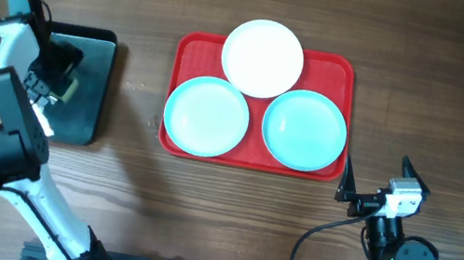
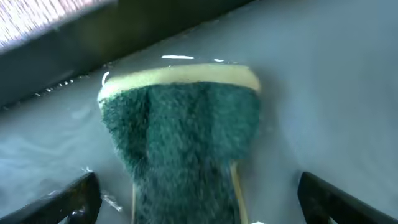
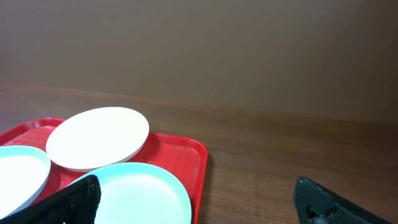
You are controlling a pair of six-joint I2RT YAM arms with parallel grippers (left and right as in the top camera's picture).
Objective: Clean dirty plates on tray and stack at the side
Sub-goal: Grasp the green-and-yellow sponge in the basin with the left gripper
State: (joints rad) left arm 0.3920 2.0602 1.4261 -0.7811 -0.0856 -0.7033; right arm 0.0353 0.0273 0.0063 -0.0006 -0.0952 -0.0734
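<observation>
The red tray (image 1: 198,49) lies in the middle of the table and holds three plates: a white plate (image 1: 263,57) at the back, a turquoise plate (image 1: 206,116) front left and a turquoise plate (image 1: 305,130) front right. My left gripper (image 1: 60,73) is open over a black tray (image 1: 83,119), its jaws (image 2: 199,208) either side of a green and yellow sponge (image 2: 180,130) lying there. My right gripper (image 1: 375,165) is open and empty, just right of the red tray's front right corner. In the right wrist view it (image 3: 199,211) faces the white plate (image 3: 97,137) and the right turquoise plate (image 3: 143,193).
The black tray sits at the table's left side, under the left arm. Bare wooden table (image 1: 443,109) lies right of the red tray and between the two trays. The red tray's rim (image 3: 200,168) is close to my right gripper.
</observation>
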